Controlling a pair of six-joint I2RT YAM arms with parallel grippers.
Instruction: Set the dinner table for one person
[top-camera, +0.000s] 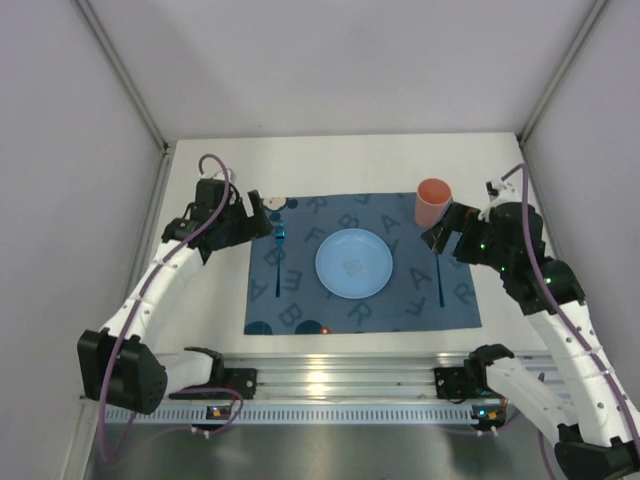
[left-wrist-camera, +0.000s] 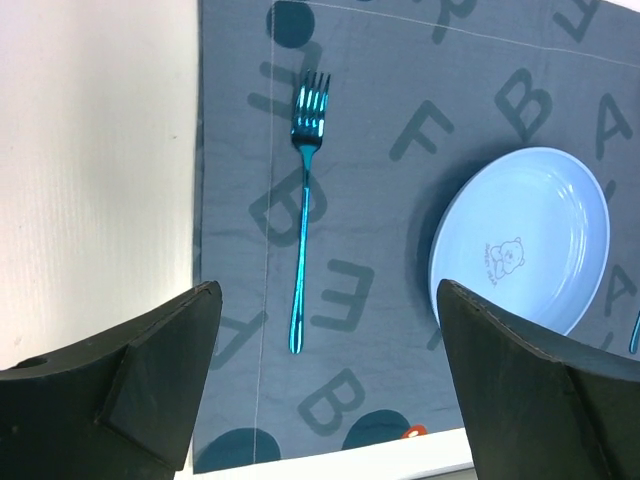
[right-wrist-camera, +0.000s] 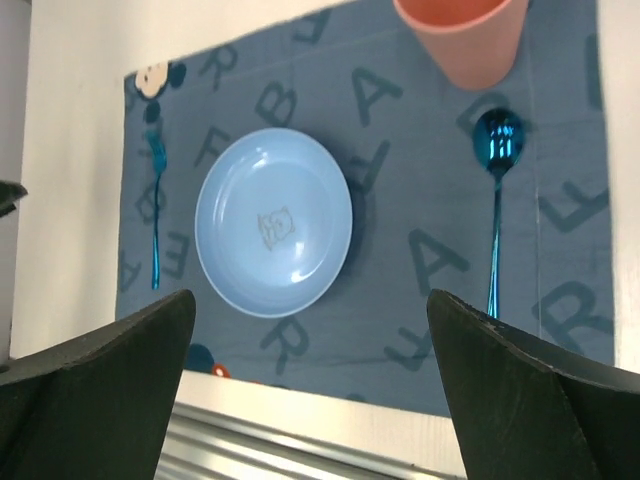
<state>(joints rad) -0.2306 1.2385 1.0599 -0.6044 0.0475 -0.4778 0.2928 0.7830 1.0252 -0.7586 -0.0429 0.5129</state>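
Observation:
A light blue plate (top-camera: 353, 263) sits at the middle of the blue letter-printed placemat (top-camera: 400, 300) on the white dinner table (top-camera: 210, 290). A shiny blue fork (top-camera: 279, 265) lies left of the plate. A blue spoon (top-camera: 440, 278) lies right of it. A salmon cup (top-camera: 433, 203) stands upright at the mat's far right corner. My left gripper (top-camera: 262, 222) is open and empty, above the mat's far left corner; its wrist view shows the fork (left-wrist-camera: 302, 200) and plate (left-wrist-camera: 525, 240). My right gripper (top-camera: 440, 238) is open and empty, beside the cup, above the spoon (right-wrist-camera: 495, 200).
The silver slotted rail (top-camera: 340, 372) runs along the table's near edge, between the arm bases. Grey walls stand on the left, right and far sides. A small round Mickey-style print (right-wrist-camera: 150, 78) marks the mat's far left corner. Bare white tabletop (left-wrist-camera: 100, 150) lies left of the mat.

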